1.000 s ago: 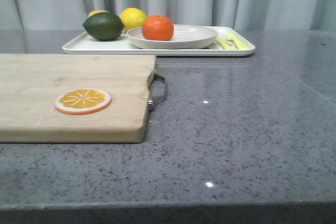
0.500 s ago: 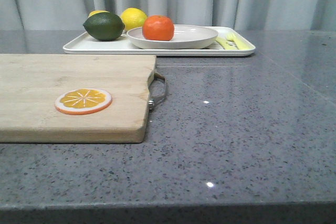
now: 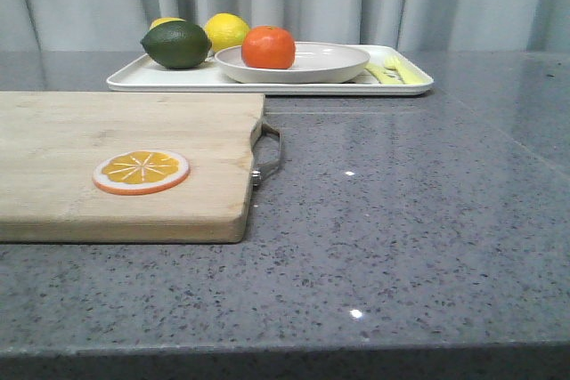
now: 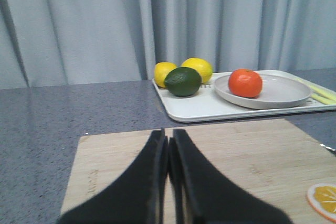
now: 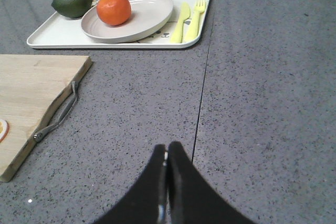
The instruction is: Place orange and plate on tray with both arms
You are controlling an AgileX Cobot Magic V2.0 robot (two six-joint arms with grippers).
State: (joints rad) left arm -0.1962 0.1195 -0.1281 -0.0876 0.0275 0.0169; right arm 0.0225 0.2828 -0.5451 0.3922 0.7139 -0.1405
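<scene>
The orange [image 3: 268, 47] sits on the left part of the off-white plate [image 3: 325, 64], and the plate rests on the white tray [image 3: 178, 79] at the back of the counter. All three also show in the left wrist view, the orange [image 4: 245, 83], the plate [image 4: 286, 92] and the tray [image 4: 194, 109], and in the right wrist view, the orange [image 5: 113, 9], the plate [image 5: 149, 11] and the tray [image 5: 58, 34]. My left gripper [image 4: 168, 136] is shut and empty over the wooden cutting board [image 4: 252, 150]. My right gripper [image 5: 167, 149] is shut and empty over bare counter. Neither gripper shows in the front view.
A dark green lime [image 3: 175, 44] and two yellow lemons [image 3: 226, 31] lie at the tray's left end; a yellow-green knife and fork [image 3: 392, 69] lie at its right end. A wooden cutting board [image 3: 107, 162] with a metal handle [image 3: 269, 153] and an orange slice disc [image 3: 141, 171] sits front left.
</scene>
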